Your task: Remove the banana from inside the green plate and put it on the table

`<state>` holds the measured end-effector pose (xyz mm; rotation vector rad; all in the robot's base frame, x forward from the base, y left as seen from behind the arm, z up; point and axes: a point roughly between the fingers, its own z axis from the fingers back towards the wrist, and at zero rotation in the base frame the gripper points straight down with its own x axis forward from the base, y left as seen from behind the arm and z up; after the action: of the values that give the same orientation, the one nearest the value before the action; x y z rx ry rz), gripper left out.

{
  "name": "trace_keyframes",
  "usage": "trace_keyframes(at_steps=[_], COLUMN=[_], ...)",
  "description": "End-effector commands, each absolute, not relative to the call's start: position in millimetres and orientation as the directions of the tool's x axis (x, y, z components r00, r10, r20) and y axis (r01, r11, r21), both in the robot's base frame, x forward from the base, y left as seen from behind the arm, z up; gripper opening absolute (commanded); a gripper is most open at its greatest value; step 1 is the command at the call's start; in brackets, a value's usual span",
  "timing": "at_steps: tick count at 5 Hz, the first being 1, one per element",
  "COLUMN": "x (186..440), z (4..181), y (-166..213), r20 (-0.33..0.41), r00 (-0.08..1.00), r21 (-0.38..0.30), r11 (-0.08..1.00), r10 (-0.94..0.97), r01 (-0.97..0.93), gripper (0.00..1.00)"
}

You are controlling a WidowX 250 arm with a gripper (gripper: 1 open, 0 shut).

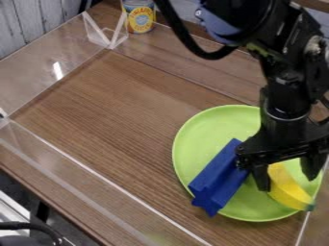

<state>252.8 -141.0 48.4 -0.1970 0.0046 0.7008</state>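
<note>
- The gripper [282, 165] is seen pointing almost straight down over the right part of the green plate [206, 133], its fingers spread wide and holding nothing.
- The banana [291, 186] is found lying inside the plate near the rim at about four o'clock; it has not yet been taken out to the table [122, 106].
- From the fingertips the banana lies toward five o'clock, just beside and partly beneath them; whether it is touched cannot be told.
- Its long axis is judged to run roughly from eleven to five o'clock, so the spread fingers would need to straddle it across that line.
- A blue block [220, 178] is seen at the gripper's seven o'clock, overhanging the plate's rim, very near the left finger.
- Counted: one banana, one plate, one blue block, one arm.
</note>
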Motion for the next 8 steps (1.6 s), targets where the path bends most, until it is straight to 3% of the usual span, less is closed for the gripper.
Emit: trace_keyframes(at_steps=[1, 5, 7, 8], x=[258.4, 261.7, 263.5, 264.8], z=[59.9, 61.2, 47.3, 41.6], y=[-145.6, -146.9, -146.2, -145.6], r20=[-0.040, -0.010, -0.012, -0.012], r00=[0.778, 0.789, 0.783, 0.781], r21=[-0.216, -0.222, -0.220, -0.220], r11=[0.755, 0.768, 0.762, 0.760], r10=[0.627, 0.614, 0.622, 0.624], r01=[-0.620, -0.601, -0.608, -0.611], gripper=[1.00, 1.00, 1.00, 0.00])
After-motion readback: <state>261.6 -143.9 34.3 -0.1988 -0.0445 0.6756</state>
